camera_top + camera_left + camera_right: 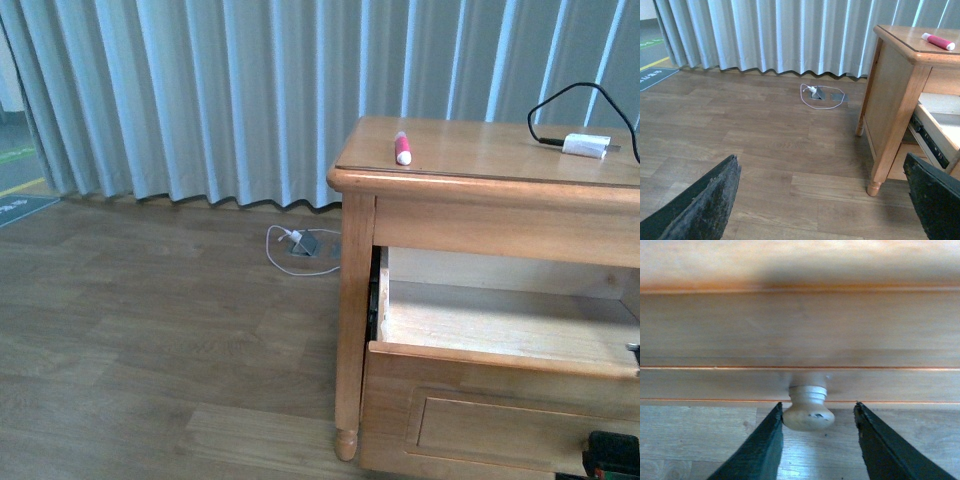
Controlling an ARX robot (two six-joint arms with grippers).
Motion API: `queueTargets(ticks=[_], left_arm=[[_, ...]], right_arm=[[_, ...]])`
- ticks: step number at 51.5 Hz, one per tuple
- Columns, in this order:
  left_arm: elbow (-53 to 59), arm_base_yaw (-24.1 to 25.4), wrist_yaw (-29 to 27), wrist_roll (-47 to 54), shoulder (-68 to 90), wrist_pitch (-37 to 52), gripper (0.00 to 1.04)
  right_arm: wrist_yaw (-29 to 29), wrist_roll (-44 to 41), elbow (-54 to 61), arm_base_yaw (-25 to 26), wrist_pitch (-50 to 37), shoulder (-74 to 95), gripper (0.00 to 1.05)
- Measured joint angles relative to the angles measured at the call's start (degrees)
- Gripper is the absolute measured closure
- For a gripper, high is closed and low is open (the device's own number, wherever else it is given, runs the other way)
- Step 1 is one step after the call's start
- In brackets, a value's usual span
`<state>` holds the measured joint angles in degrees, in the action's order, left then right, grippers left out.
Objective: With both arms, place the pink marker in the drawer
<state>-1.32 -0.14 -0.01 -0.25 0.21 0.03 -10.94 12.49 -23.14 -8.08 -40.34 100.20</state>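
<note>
The pink marker [402,149] lies on the dresser top [470,150], near its front left corner, white end pointing to the front edge; the left wrist view also shows the marker [938,41]. Below it the upper drawer [500,325] stands pulled out, its inside bare. My right gripper [817,410] is open around the drawer's round wooden knob [808,412], one finger touching its side, the other a little apart. My left gripper [822,170] hangs open over the floor, left of the dresser, holding nothing.
A white plug with black cable [585,145] rests on the dresser's right part. A white cord and floor socket [300,245] lie by the curtain [250,90]. The dresser's front leg [880,165] stands close to my left gripper.
</note>
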Motion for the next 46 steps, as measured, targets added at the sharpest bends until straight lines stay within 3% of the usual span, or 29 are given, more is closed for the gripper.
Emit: queueTargets(ticks=[8,13,25,36,46], left_arm=[[0.00,0.00,0.00,0.00,0.00,0.00,0.06],[0.00,0.00,0.00,0.00,0.00,0.00,0.06],[0.00,0.00,0.00,0.00,0.00,0.00,0.06],[0.00,0.00,0.00,0.00,0.00,0.00,0.06],[0.00,0.00,0.00,0.00,0.00,0.00,0.06]], right_arm=[[1.95,1.11,2.58,1.31,9.09,-12.55,0.22],[4.70,1.62,3.96,1.81,19.10,-24.72,0.06],[10.80,0.98,4.35,4.59,43.15,-55.23,0.08],[17.59,-1.51,3.32,8.24,59.41,-74.40,0.08],[18.60,-2.60,3.28,8.70,59.98,-77.88,0.08]])
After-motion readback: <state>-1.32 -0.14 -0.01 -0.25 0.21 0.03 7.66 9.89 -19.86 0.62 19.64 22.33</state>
